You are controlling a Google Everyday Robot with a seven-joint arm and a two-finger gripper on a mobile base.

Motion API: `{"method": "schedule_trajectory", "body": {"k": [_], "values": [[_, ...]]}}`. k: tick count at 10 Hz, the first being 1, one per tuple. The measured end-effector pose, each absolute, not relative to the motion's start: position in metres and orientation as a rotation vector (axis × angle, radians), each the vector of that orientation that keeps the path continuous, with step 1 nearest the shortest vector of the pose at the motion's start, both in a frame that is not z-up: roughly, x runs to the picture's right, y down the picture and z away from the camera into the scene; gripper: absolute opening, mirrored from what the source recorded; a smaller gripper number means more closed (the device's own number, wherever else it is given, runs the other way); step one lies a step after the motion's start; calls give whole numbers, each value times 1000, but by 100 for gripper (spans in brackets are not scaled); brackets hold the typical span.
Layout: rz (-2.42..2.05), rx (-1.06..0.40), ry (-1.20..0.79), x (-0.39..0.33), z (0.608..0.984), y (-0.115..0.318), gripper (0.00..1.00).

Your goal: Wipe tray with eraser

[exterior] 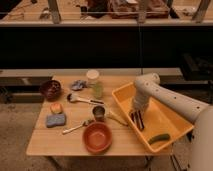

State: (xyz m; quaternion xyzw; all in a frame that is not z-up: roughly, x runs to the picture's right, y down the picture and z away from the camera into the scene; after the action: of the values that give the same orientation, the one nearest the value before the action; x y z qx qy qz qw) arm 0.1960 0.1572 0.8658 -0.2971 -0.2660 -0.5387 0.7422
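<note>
Room on the counter [52, 144] is scarce at the middle and left: an orange bowl [97, 137] sits by the near edge. A spoon [76, 128], a metal cup [99, 112] and a brush [81, 99] lie behind it. A sponge [56, 120] and a dark bowl [50, 89] sit toward the left edge, and a jar [93, 78] stands near the far edge. The tray [121, 96] takes the right end, set askew with one corner pointing at the near edge; the counter's right edge is hidden under it. The tray floor is mostly bare to the right of the arm [170, 100], apart from a green piece [159, 138] by the near wall. The tool [136, 112] hangs straight down inside the tray, close to its left wall, with its fingers drawn in narrow on the far end of the eraser [138, 123]. The eraser lies flat on the tray floor, its long axis running from the far side to the near side and leaning slightly right, roughly along the left wall.
</note>
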Motion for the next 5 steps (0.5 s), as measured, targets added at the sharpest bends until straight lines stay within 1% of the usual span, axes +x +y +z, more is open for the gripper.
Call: {"method": "schedule_trajectory", "body": {"k": [5], "values": [[-1117, -635, -623, 215, 867, 155, 44]]}}
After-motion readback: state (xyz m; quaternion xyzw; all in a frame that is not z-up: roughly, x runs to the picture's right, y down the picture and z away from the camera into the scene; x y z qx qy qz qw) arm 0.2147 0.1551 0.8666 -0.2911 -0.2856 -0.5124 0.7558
